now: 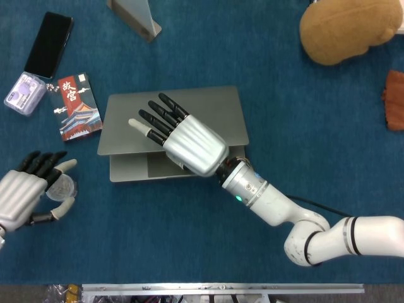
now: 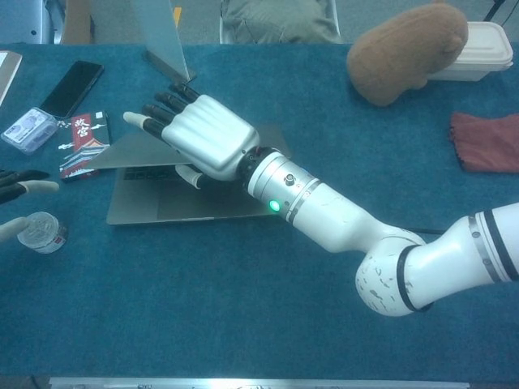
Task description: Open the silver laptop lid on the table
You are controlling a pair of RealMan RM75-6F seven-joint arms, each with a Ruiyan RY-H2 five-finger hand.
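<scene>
The silver laptop (image 1: 208,113) lies mid-table, its lid (image 2: 122,150) raised a little off the base (image 2: 162,203) at the front edge. My right hand (image 1: 183,136) grips that front edge: the fingers lie spread on top of the lid and the thumb (image 2: 188,174) sits under it. From the chest view the right hand (image 2: 199,134) shows above the narrow gap. At the left edge my left hand (image 1: 25,192) is open and holds nothing, its fingers (image 2: 20,186) spread beside a small round tin (image 1: 61,186).
Left of the laptop lie a printed card box (image 1: 77,106), a clear plastic case (image 1: 24,93) and a black phone (image 1: 48,44). A grey stand (image 1: 136,16) is behind. A brown plush (image 1: 347,28), white container (image 2: 486,49) and red cloth (image 1: 394,101) sit at the right.
</scene>
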